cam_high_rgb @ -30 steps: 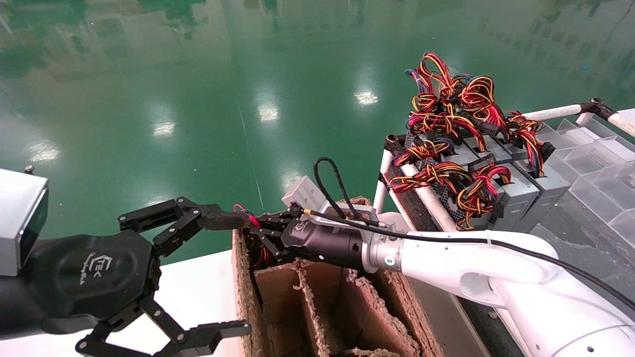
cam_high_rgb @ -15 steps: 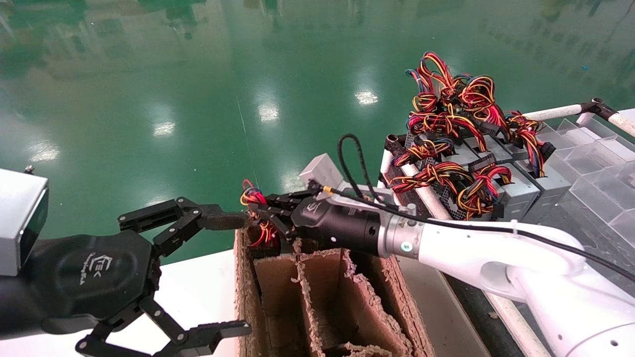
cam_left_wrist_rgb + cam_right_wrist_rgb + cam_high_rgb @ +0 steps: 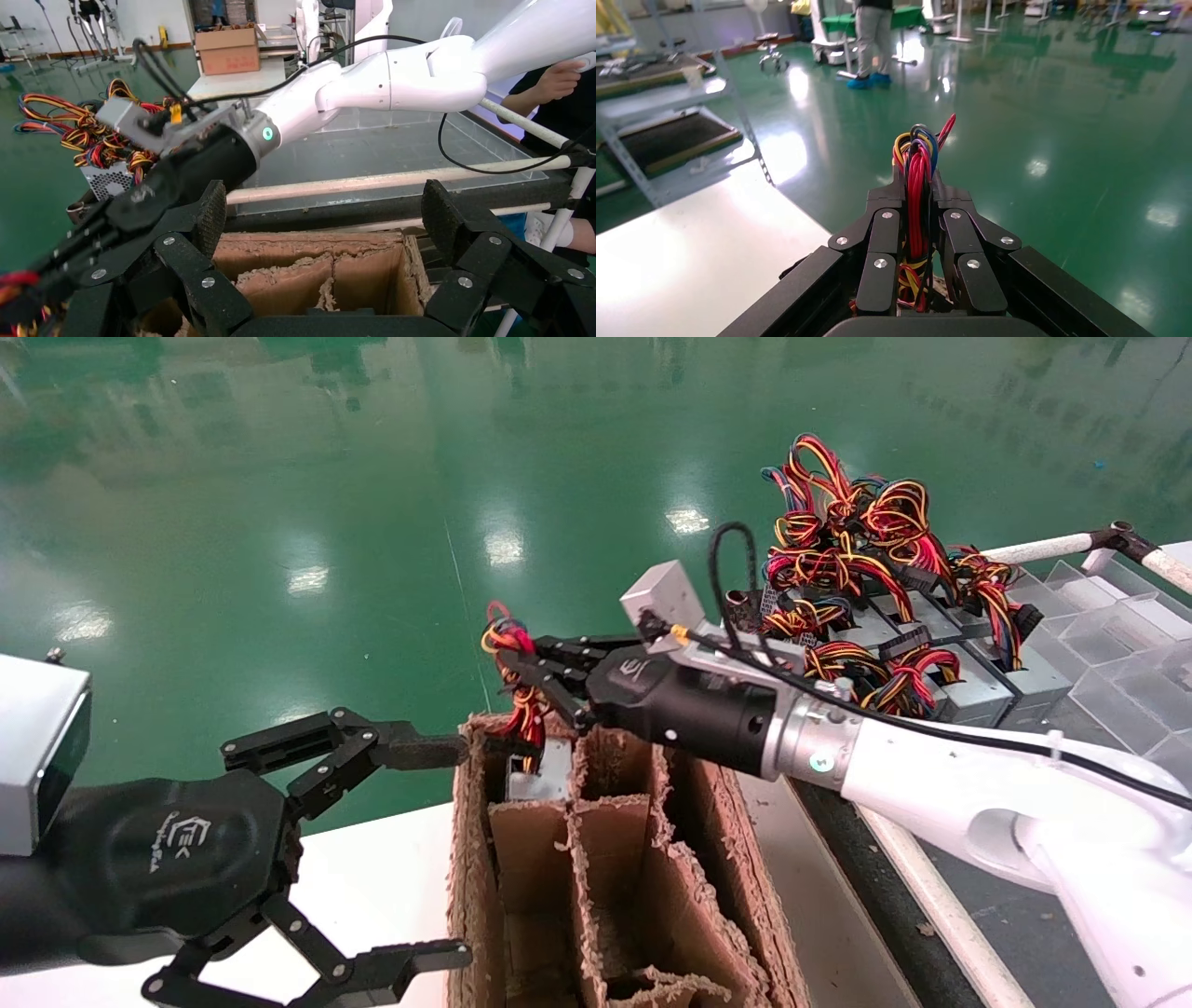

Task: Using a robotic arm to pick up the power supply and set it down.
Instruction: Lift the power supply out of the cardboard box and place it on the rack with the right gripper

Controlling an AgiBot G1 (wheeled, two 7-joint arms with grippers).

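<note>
One right gripper (image 3: 521,658) pinching looped wires; grey metal power supply (image 3: 540,775) dangling.

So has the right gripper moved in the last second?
Yes. The right gripper, shut on the wire bundle, has risen above the cardboard box rim, drawing the power supply up into view.

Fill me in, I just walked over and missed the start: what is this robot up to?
The right gripper is shut on the wire bundle of a power supply, whose grey box sits partly out of the far left slot of a cardboard box. The left gripper hangs open beside that box. More power supplies wait on the rack at the right.
</note>
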